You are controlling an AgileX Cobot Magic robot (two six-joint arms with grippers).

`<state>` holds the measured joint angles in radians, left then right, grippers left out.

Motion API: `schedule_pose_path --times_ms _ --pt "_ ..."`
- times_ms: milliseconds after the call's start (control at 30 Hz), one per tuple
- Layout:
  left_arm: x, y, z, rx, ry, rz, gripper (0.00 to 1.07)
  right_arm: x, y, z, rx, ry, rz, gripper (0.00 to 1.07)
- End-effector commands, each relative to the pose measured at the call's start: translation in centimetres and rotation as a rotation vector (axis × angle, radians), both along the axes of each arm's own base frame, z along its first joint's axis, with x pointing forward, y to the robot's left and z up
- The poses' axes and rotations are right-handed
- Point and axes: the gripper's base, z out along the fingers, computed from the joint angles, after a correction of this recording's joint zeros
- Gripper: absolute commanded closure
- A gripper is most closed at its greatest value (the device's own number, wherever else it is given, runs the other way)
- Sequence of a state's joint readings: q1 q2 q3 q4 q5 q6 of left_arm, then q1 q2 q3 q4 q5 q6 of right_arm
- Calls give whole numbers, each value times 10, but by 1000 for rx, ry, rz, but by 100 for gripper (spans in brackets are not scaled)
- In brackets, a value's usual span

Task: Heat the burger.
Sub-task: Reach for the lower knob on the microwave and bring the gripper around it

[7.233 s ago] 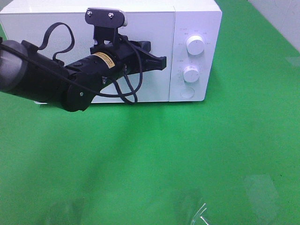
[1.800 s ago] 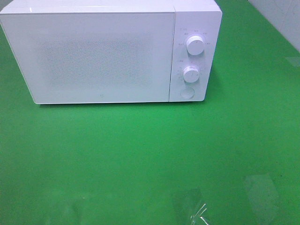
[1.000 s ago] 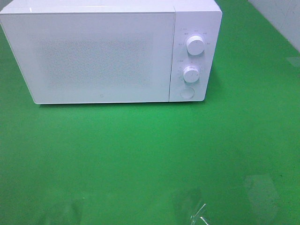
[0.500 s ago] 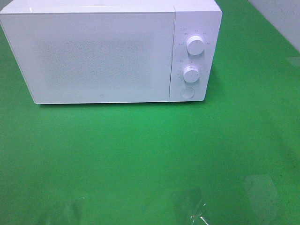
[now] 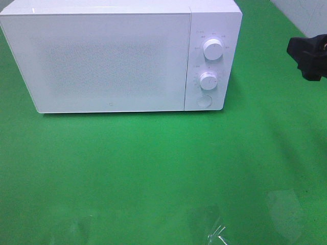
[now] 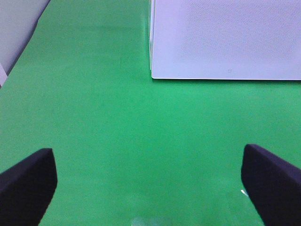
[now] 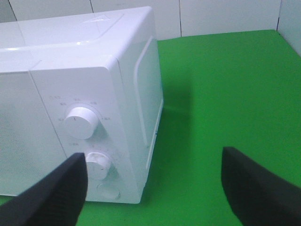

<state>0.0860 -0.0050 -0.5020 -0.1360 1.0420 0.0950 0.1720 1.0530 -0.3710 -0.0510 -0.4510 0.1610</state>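
The burger is out of view in every frame. A white microwave [image 5: 112, 61] stands at the back of the green table with its door shut; it also shows in the left wrist view [image 6: 225, 37] and the right wrist view [image 7: 80, 103]. Its panel carries an upper knob [image 5: 213, 49], a lower knob [image 5: 208, 80] and a round button [image 5: 204, 101]. My right gripper [image 5: 301, 55] hangs at the right edge, level with the knobs and well apart from them. Its jaws stand open and empty [image 7: 150, 193]. My left gripper [image 6: 150, 186] is open over bare cloth in front of the door's left corner.
A scrap of clear plastic [image 5: 217, 232] lies near the front edge of the green cloth [image 5: 153, 168]. A white tiled wall [image 5: 306, 15] rises behind the table at the far right.
My right gripper has come into the high view at the right edge. The left arm, in front of the microwave door several seconds ago, has drawn back out of that view.
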Motion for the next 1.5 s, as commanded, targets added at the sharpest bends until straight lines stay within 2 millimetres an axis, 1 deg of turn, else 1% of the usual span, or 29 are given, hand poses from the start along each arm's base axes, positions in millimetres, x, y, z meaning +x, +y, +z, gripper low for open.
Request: schedule_pose_path --times_ms 33,67,100,167,200,233,333,367,400,467,500,533,567,633,733,767,867,900,933,967,1000,1033,1067,1300,1333,1367,1400,1467,1500 --pt "-1 -1 -1 -10 -8 2 6 2 -3 -8 -36 -35 -22 32" --pt "-1 -1 -1 -10 -8 2 6 3 -3 -12 -56 -32 -23 32" --pt "-1 -1 -1 -10 -8 2 6 3 -3 -12 -56 -32 -23 32" --pt "-1 -1 -1 -10 -8 2 6 3 8 -25 -83 -29 0 32" --pt "-1 -1 -1 -10 -8 2 6 3 8 -25 -83 -29 0 32" --pt "-1 -1 -1 -10 -8 2 6 4 16 -29 -86 -29 7 32" --pt "-1 -1 -1 -10 -8 2 6 5 21 -32 -90 -32 7 32" --pt "-1 -1 -1 -10 -8 2 6 6 29 -36 -93 -45 -1 32" --pt "-1 -1 -1 -10 -8 2 6 6 29 -36 -93 -45 -1 32" --pt "-1 -1 -1 -10 -8 2 6 7 46 -47 -128 -52 -27 32" --pt "-1 -1 -1 -10 -8 2 6 7 46 -47 -128 -52 -27 32" --pt "-1 -1 -1 -10 -8 2 6 7 53 -54 -135 -49 -54 32" --pt "-1 -1 -1 -10 -8 2 6 7 53 -54 -135 -49 -54 32" --pt "-1 -1 -1 -10 -8 2 6 4 63 -64 -134 -46 -93 32" --pt "-1 -1 -1 -10 -8 2 6 2 69 -68 -145 -60 -101 32" --pt "-1 -1 -1 -10 -8 2 6 0 76 -72 -159 -80 -89 32" --pt "-1 -1 -1 -10 -8 2 6 0 81 -74 -162 -80 -81 32" --pt "-1 -1 -1 -10 -8 2 6 0 90 -75 -152 -68 -73 32" --pt "-1 -1 -1 -10 -8 2 6 3 97 -75 -138 -62 -75 32" --pt "-1 -1 -1 -10 -8 2 6 3 97 -75 -138 -62 -75 32" --pt "-1 -1 -1 -10 -8 2 6 6 105 -75 -125 -59 -84 32" --pt "-1 -1 -1 -10 -8 2 6 6 105 -75 -125 -59 -84 32" --pt "-1 -1 -1 -10 -8 2 6 10 112 -76 -124 -61 -77 32" --pt "-1 -1 -1 -10 -8 2 6 22 126 -83 -129 -61 -78 32" --pt "-1 -1 -1 -10 -8 2 6 27 131 -86 -133 -58 -79 32" --pt "-1 -1 -1 -10 -8 2 6 27 131 -86 -133 -58 -79 32" --pt "-1 -1 -1 -10 -8 2 6 32 136 -90 -136 -54 -80 32" --pt "-1 -1 -1 -10 -8 2 6 34 138 -91 -137 -53 -80 32" --pt "-1 -1 -1 -10 -8 2 6 38 142 -95 -136 -48 -82 32"
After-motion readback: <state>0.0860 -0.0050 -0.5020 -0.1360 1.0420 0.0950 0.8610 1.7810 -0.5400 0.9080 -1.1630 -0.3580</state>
